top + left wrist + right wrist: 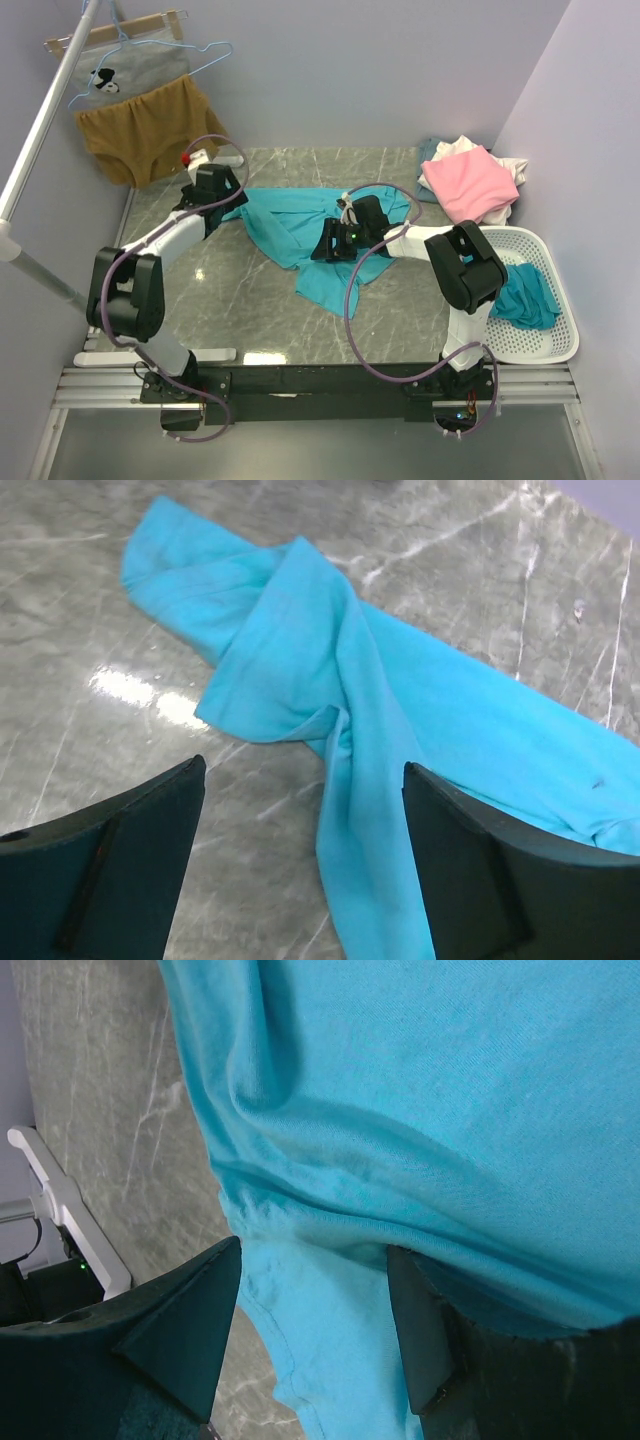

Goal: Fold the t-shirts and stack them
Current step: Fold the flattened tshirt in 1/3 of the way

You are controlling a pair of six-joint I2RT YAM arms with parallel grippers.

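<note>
White basket (528,352): one crumpled teal t-shirt (525,297) inside. Left of basket: one sprawled teal t-shirt (290,228) on counter (250,310). Left gripper (302,765), right gripper (312,1250) spread.

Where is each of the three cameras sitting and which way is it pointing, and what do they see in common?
Top external: above and behind the robot, looking down on the table; left arm and right arm show whole, left hand and right hand by the turquoise t-shirt.
Left wrist: on that wrist, looking down at the shirt's twisted end; its two fingers frame the bottom, apart.
Right wrist: on that wrist, close over the cloth; its two fingers show, apart.
Shared: all three see that one shirt.
</note>
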